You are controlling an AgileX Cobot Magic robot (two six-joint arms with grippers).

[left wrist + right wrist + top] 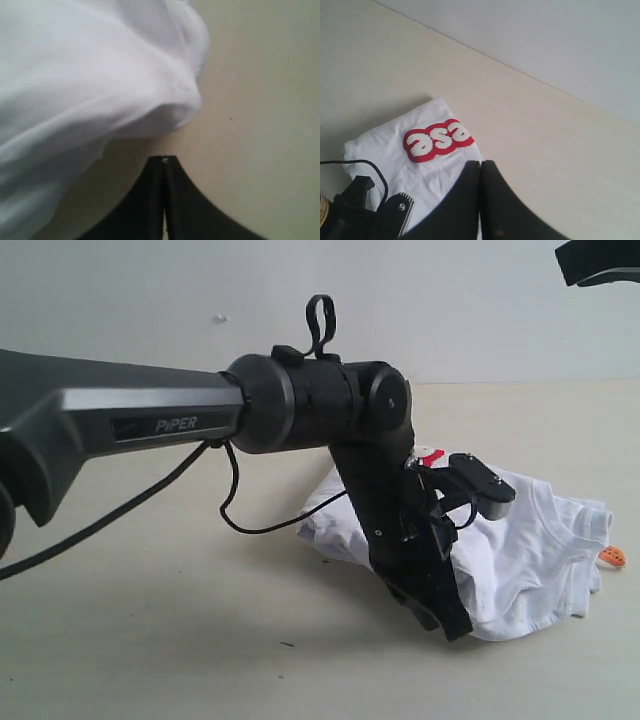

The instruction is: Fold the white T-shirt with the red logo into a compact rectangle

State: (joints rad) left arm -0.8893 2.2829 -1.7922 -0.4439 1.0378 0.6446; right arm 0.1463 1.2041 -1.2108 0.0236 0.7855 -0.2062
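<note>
We see the left tool [164, 159] and right tool [480, 162] both pressed together, empty, near the wrinkled white cotton T-shirt [530, 550], its fuzzy red-outlined logo [437, 140] face-up on the beige table [150, 630].

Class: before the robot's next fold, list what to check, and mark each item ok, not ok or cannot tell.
1. left gripper empty: ok, fingers shut just off the shirt, no cloth between them.
2. right gripper empty: ok, shut, raised over the table.
3. logo visible: ok, partly showing on top.
4. shirt a compact rectangle: not ok, bunched and wrinkled.
5. tag tucked in: not ok, it pokes out at the edge.
6. lower layers flat: cannot tell.
</note>
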